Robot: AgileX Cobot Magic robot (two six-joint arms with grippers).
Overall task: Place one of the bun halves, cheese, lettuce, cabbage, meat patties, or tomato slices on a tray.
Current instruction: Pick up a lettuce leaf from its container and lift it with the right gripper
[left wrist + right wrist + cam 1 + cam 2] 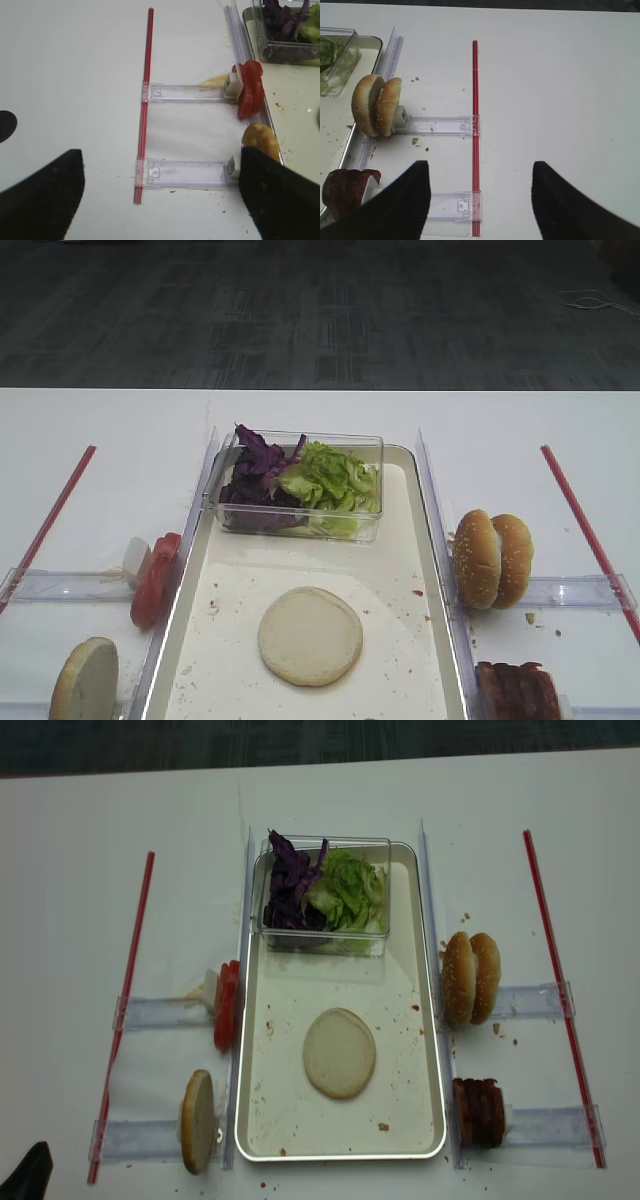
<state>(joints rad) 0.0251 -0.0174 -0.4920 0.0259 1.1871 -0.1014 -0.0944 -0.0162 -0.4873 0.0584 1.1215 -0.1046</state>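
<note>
Cream-white, the tray (425, 570) sits mid-worktop (100, 440) in the first high view, with one bun half (310, 635) lying cut face up on it. At its far end a clear plastic box (300, 530) holds purple cabbage (255, 475) on the left and lettuce (330, 480) on the right. Tomato slices (155, 580) stand on edge left of the tray, and two bun halves (492, 558) stand on edge to its right with meat patties (518, 692) nearer the camera.

From the right wrist, the right claw (480, 200) hangs open over bare worktop, its dark fingers (400, 205) well apart and holding nothing; a red strip (475, 125) runs between them.

From the left wrist, the left claw (160, 195) is likewise spread wide and empty, the tomato slices and another bun half (260, 140) just beside the tray rim.

The second high view shows neither claw clearly.
</note>
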